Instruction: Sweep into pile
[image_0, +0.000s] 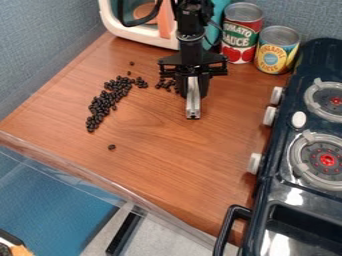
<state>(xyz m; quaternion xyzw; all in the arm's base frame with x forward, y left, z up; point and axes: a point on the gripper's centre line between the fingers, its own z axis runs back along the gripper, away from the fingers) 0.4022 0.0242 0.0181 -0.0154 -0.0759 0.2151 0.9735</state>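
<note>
The gripper (194, 89) hangs over the upper middle of the wooden counter, pointing down. It is shut on a narrow silver tool (193, 106), whose lower end extends toward the counter's middle. Small black beans (101, 106) form a long, slanting band to the left of the gripper. A smaller cluster of beans (165, 85) lies just left of the fingers, partly hidden behind the gripper. One loose bean (111, 147) rests below the band, and another bean (131, 63) sits above it.
Two cans, a red one (241, 34) and a yellow and blue one (276, 50), stand behind and right of the gripper. A dark toy stove (267, 187) borders the counter's right side. A white-framed toy (137, 33) stands at the back. The counter's front edge (100, 181) slants across the lower left.
</note>
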